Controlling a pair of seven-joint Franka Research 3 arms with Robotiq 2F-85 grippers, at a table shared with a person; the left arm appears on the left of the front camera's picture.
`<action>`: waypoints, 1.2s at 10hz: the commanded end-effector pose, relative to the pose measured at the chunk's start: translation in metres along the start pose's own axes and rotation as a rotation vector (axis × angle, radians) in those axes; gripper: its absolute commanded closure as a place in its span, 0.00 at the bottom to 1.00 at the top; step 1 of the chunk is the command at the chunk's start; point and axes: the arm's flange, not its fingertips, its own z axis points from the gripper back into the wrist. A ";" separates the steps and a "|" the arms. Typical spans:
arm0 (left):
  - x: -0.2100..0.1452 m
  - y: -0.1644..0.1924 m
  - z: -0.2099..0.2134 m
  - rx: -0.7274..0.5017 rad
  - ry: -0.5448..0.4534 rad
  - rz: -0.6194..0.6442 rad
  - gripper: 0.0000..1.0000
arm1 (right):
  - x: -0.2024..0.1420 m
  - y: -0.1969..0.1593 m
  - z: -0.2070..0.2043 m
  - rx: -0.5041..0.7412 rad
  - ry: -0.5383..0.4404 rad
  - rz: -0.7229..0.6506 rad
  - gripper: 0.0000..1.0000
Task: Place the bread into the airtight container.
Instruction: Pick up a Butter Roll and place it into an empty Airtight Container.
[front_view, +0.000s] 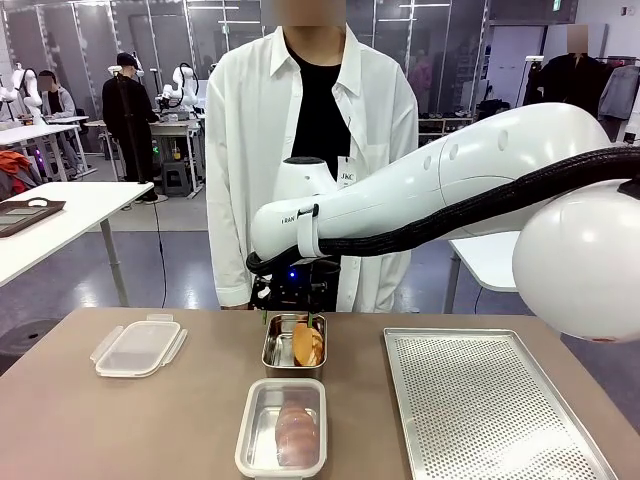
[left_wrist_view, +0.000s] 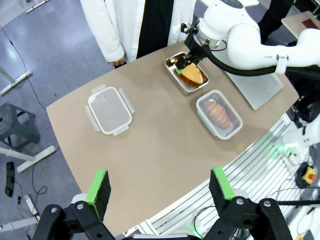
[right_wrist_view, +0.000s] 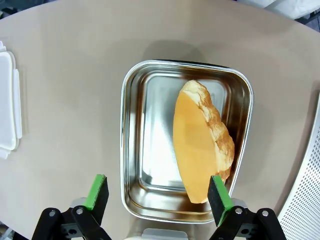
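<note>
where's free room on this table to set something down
Bare table left of the container, nearer than the lid; a strip between lid and pan. The tray is bare. Crowded mid-table: pan and container sit close, right gripper over the pan.

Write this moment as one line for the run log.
right gripper: open, above bread slice in metal tin | left gripper: open, high above table | airtight container: holds a roll | lid: off, on table
</note>
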 end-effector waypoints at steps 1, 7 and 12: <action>0.000 0.000 0.001 -0.007 -0.002 -0.018 0.00 | 0.000 -0.001 0.001 -0.001 -0.005 -0.007 0.00; 0.000 0.000 0.001 -0.007 -0.002 -0.018 0.00 | -0.018 -0.075 0.118 0.018 0.021 0.160 0.00; 0.000 0.000 0.001 -0.007 -0.002 -0.018 0.00 | -0.110 -0.193 0.268 0.072 -0.068 0.382 0.00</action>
